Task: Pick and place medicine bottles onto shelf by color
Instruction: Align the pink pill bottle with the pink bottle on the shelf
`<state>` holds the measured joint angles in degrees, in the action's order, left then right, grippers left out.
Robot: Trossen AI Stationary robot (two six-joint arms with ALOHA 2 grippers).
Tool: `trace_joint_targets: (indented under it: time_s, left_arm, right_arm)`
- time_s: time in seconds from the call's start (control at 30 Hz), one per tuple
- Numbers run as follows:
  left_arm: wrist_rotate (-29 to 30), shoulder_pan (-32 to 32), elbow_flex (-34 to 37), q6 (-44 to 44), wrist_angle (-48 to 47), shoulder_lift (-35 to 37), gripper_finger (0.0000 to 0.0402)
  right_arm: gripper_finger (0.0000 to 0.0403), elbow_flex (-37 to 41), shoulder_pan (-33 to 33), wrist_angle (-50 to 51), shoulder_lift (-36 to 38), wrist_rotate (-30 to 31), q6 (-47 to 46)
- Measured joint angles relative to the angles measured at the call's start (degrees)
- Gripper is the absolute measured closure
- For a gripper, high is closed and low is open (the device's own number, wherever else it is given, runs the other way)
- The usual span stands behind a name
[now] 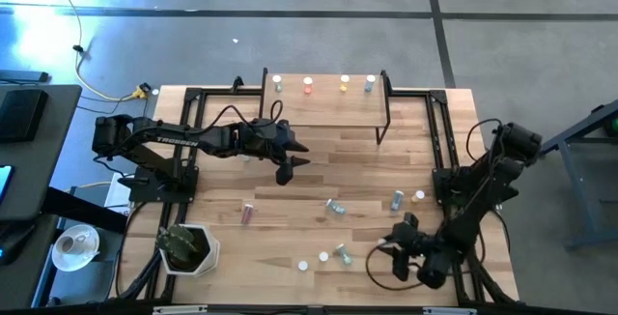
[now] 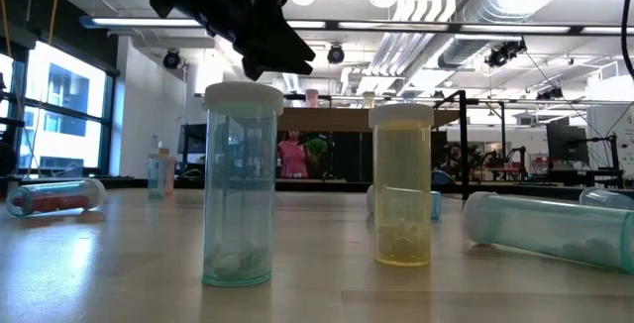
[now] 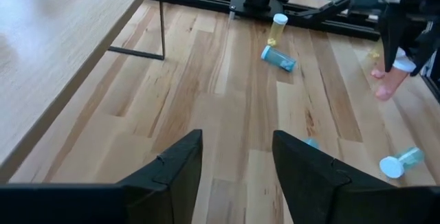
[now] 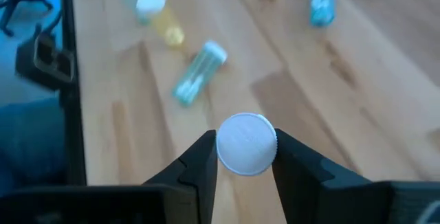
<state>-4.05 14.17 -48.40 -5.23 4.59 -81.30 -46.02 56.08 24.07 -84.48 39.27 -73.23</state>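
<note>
Four medicine bottles (image 1: 323, 84) are seen upright in a row on the shelf (image 1: 323, 107); others are scattered on the table (image 1: 290, 228). A planter (image 1: 186, 248) stands at the table's near left corner. The left gripper (image 3: 237, 157) is held above the table just in front of the shelf, its jaws apart with only bare wood between them. The right gripper (image 4: 245, 157) has its jaws clamped on a white-capped bottle (image 4: 246, 143), and a teal bottle (image 4: 198, 73) lies just beyond them.

Two dark arms, white lettering on left arm (image 1: 159, 141); black cables looped along joints; wedge-shaped fingers (image 3: 172, 172)
</note>
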Motion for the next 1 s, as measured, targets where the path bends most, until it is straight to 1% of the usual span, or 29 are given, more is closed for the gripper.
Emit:
trace_joint_targets:
  time_s: [0.13, 0.3, 0.47, 0.6, 0.77, 1.0]
  left_arm:
    - [0.1, 0.0, 0.0, 0.7, -0.3, 0.0, 0.022]
    - [2.2, 0.0, 0.0, 3.1, -0.5, 0.0, 0.0189]
    - [1.9, 0.0, 0.0, 6.4, -0.5, 0.0, 0.0166]
    - [1.1, -0.3, 0.0, 8.2, -0.4, 0.0, 0.0166]
    - [-1.5, -1.4, 0.0, 8.9, -0.3, 0.0, 0.017]
    - [-1.7, -2.8, 0.0, 8.9, -0.3, 0.0, 0.0169]
  right_arm:
    - [0.0295, 0.0, -4.9, -0.7, 1.6, 0.0, 3.7]
    - [0.0295, 0.0, -12.2, -1.7, 2.5, 0.0, 7.7]
    - [0.0295, 0.0, -19.7, -3.8, 3.6, -4.4, 13.1]
    - [0.0295, 0.0, -25.2, -7.3, 4.9, -7.4, 19.3]
    - [0.0295, 0.0, -31.4, -12.4, 6.6, -11.6, 28.5]
    - [0.0295, 0.0, -39.8, -18.7, 8.2, -18.3, 38.9]
